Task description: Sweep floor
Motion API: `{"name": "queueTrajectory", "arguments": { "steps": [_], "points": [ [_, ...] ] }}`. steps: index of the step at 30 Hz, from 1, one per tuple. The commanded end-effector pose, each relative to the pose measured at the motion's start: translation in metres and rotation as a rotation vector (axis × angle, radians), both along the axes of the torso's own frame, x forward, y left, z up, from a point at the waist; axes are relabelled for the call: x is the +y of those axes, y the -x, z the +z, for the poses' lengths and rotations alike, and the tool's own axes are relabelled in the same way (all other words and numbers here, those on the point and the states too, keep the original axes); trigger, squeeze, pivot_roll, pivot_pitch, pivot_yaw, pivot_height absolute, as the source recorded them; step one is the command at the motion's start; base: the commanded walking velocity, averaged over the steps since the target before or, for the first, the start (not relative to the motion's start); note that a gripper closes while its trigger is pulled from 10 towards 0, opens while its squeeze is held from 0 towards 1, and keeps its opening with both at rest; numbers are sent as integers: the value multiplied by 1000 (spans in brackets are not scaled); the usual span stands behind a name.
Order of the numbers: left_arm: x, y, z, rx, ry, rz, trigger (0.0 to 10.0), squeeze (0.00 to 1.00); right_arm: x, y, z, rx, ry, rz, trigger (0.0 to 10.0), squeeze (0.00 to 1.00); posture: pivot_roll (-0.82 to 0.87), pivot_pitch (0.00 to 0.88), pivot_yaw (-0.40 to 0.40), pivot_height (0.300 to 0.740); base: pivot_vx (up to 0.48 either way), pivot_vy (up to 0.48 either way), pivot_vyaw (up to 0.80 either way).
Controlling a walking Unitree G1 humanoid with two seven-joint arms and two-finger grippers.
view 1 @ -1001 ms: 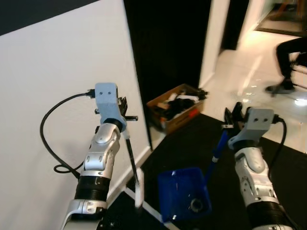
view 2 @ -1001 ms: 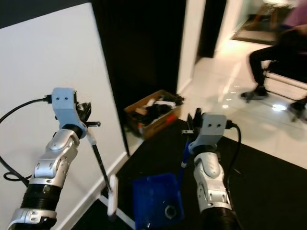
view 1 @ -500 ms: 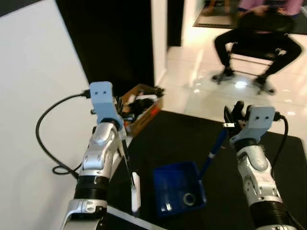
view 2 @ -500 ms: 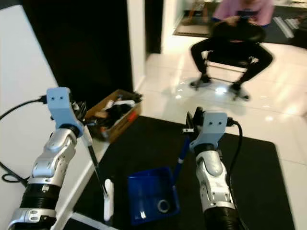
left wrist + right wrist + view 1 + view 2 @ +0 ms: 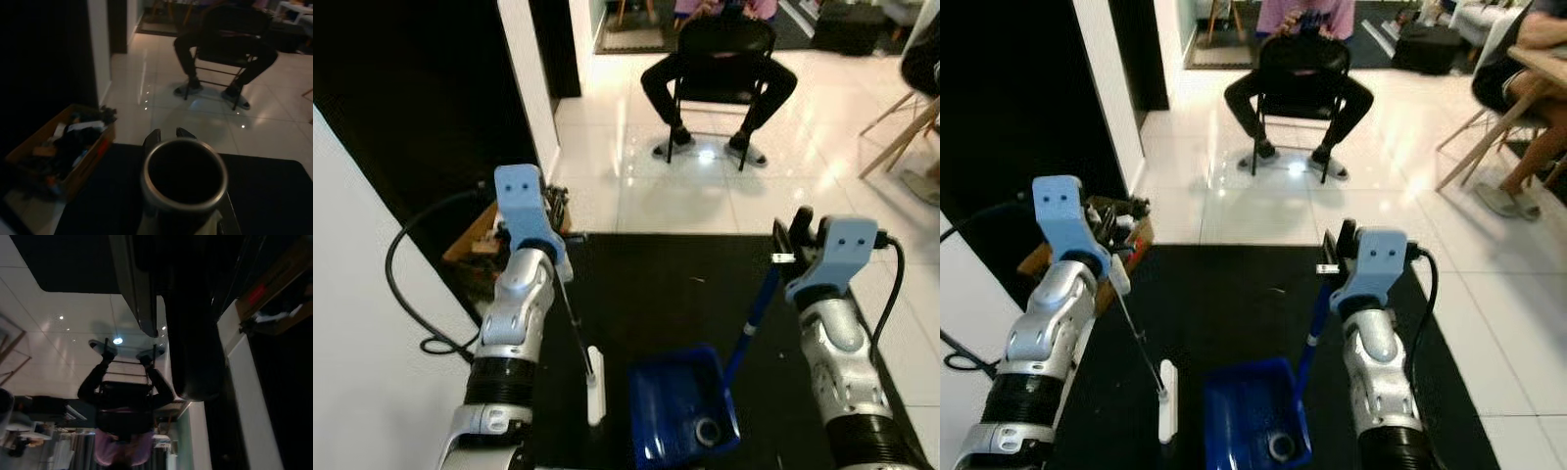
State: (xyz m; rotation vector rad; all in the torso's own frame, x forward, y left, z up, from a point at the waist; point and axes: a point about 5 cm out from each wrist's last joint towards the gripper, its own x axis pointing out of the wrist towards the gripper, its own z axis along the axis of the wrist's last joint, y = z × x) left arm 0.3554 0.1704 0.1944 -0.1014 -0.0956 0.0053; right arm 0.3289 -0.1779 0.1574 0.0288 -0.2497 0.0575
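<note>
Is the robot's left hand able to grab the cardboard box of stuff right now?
Probably not. The left hand is already shut on the broom, so it isn't free, though the cardboard box sits close beside it by the wall.

silver arms (image 5: pixel 514 318) | pale-blue wrist housings (image 5: pixel 521 201) | black cables (image 5: pixel 406 284)

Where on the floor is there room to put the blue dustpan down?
The black mat is bare between the dustpan and the white tiles ahead. It's crowded beside the cardboard box on the left and by the seated person's feet. The brush head sits just left of the dustpan.
</note>
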Motion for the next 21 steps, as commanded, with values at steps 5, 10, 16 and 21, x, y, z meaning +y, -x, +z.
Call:
{"name": "queueTrajectory", "arguments": {
  "steps": [5, 10, 16, 21],
  "points": [
    [-1, 0, 3, -17, 0, -10, 10000, 0, 2, 1, 11, -50, -4, 2, 10000, 0, -110, 115, 43, 740, 0, 0, 0],
    [-2, 0, 5, -22, -4, -17, 10000, 0, 4, 0, 12, -56, -6, 4, 10000, 0, -104, 112, 64, 740, 0, 0, 0],
    [-11, 0, 11, -52, -20, -59, 10000, 0, 3, -2, 23, -102, -6, -20, 10000, 0, -99, 108, 71, 740, 0, 0, 0],
    [-19, 0, 20, -77, -11, -78, 10000, 0, -3, -3, 50, -191, -19, -49, 10000, 0, -101, 107, 73, 740, 0, 0, 0]
  ]
}}
